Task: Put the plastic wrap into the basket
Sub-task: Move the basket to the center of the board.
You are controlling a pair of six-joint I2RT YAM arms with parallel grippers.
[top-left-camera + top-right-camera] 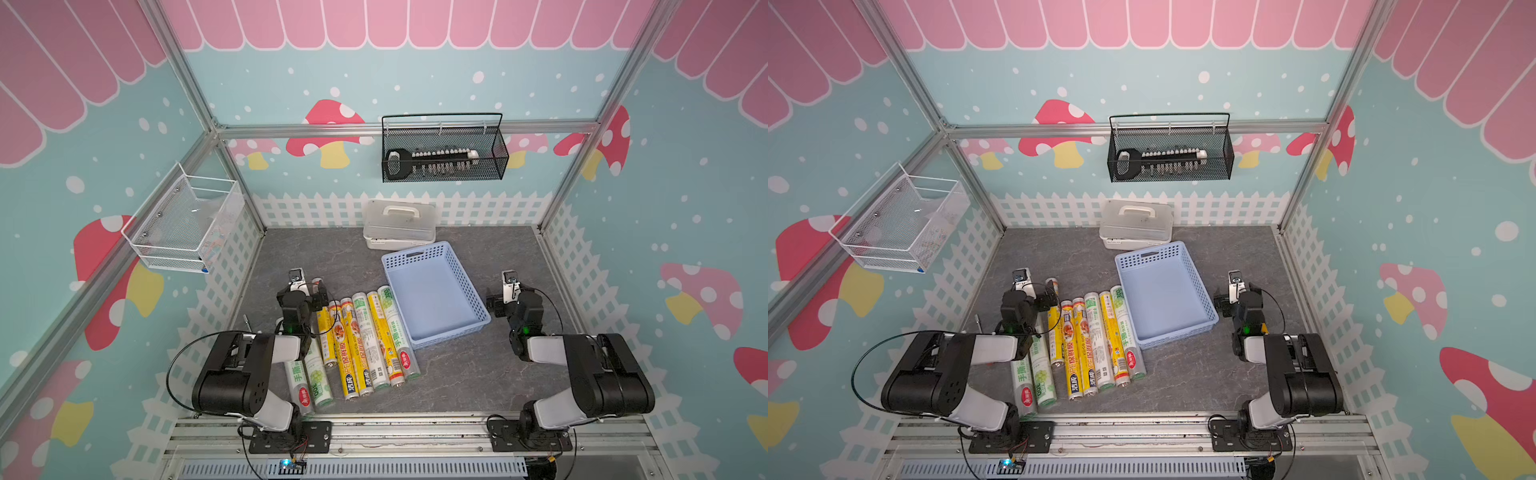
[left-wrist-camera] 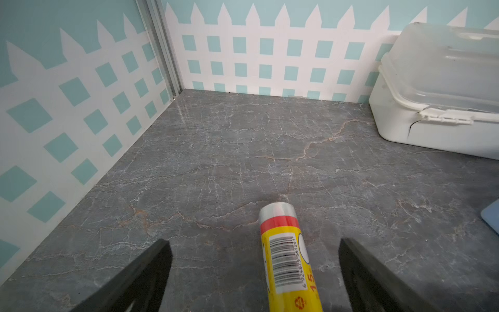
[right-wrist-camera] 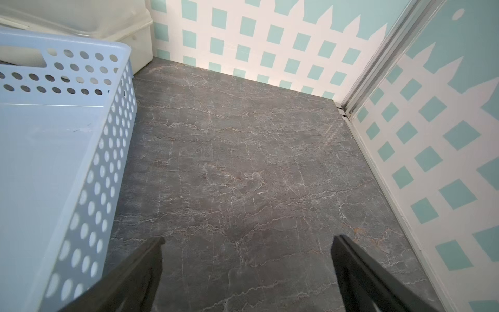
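About eight rolls of plastic wrap (image 1: 365, 340) lie side by side on the grey desk (image 1: 478, 374), in the lower centre of both top views, their long axes running from the near edge toward the back wall. All of them are on the desk, outside the basket (image 1: 434, 299), which stands just right of the row at frame centre, slightly askew. The rightmost roll lies along the basket's left wall; whether the two touch I cannot tell.

The left end effector (image 2: 253, 243) hangs low over the far end of the row's left part. Its fingers (image 2: 140, 278) stand wide apart. The silver-capped end of a yellow roll (image 2: 286, 256) lies between them on the desk, touching neither finger in the left wrist view. It grips nothing.

The right end effector (image 3: 248, 239) sits to the right of the basket, just beside its perforated wall. Its fingers (image 3: 359, 270) are spread wide over bare desk, holding nothing.

Behind the basket, against the back wall, stands a white lidded box (image 1: 399, 226) with a handle on top. A black wire basket (image 1: 442, 166) hangs on the back wall in the upper centre, and a white wire basket (image 1: 183, 226) hangs on the left wall.
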